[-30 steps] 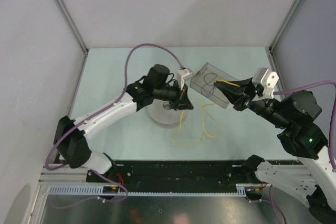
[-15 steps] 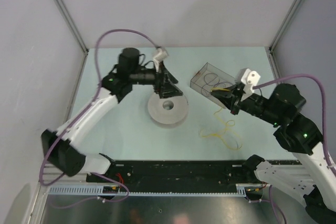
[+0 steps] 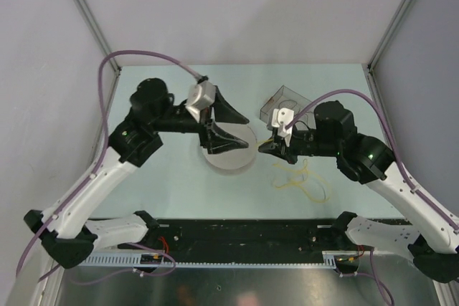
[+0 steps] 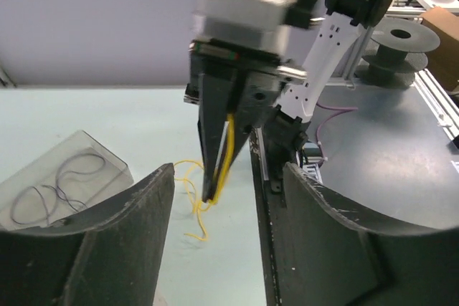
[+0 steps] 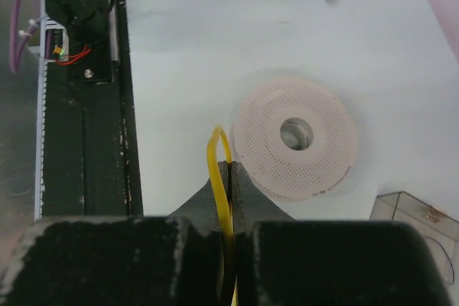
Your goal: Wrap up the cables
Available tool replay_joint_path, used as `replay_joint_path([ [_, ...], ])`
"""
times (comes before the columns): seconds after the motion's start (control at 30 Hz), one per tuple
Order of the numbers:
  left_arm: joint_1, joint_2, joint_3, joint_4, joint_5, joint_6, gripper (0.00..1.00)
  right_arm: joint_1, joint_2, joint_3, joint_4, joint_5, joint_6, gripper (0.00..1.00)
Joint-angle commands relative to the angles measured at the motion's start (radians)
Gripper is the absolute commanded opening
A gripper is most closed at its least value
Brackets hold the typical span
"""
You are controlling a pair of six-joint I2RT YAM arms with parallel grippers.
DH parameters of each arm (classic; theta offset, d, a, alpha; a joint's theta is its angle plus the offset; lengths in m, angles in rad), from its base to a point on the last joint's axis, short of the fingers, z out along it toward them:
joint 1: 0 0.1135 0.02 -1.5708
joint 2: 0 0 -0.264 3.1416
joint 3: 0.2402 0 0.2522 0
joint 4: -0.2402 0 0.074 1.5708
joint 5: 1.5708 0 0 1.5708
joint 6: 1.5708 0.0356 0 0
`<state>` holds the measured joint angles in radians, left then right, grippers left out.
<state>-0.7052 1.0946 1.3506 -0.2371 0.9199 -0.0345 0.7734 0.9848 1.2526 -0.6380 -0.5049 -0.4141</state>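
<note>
Barely begun: thin floppy yellow cable (image 3: pixel 297 180) clamped in right fingers (image 3: pixel 270 148) near the round white perforated spool (image 3: pixel 226 160), remainder looped loose on the pale surface (image 3: pixel 172 188), left fingers (image 3: pixel 228 109) spread empty, nothing wound.

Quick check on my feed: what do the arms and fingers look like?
Both the left arm and right arm have white links and black joints, each trailed by a thick purple hose. Fingers are black tapered wedges. A green light glows on the right arm.
</note>
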Motion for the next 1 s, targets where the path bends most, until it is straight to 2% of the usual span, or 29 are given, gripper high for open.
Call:
replay_joint_path([
  [0.0,-0.039,0.050,-0.001,-0.001,-0.060,-0.026,0.64,0.054,0.003,0.008,0.032,0.014,-0.043,0.00],
  [0.2,-0.060,0.079,-0.013,-0.002,-0.077,-0.034,0.55,0.098,0.015,0.009,0.037,0.048,-0.042,0.00],
  [0.5,-0.079,0.071,-0.041,-0.002,-0.012,-0.013,0.51,0.096,0.028,0.006,0.038,0.063,-0.027,0.00],
  [0.77,-0.093,0.093,-0.031,-0.010,-0.070,-0.004,0.46,0.092,0.034,0.004,0.060,0.049,-0.008,0.00],
  [0.9,-0.106,0.100,-0.021,-0.020,-0.066,0.006,0.39,0.090,0.035,0.004,0.061,0.055,-0.005,0.00],
  [0.97,-0.109,0.098,-0.022,-0.032,-0.075,0.016,0.28,0.088,0.033,0.004,0.062,0.057,-0.004,0.00],
])
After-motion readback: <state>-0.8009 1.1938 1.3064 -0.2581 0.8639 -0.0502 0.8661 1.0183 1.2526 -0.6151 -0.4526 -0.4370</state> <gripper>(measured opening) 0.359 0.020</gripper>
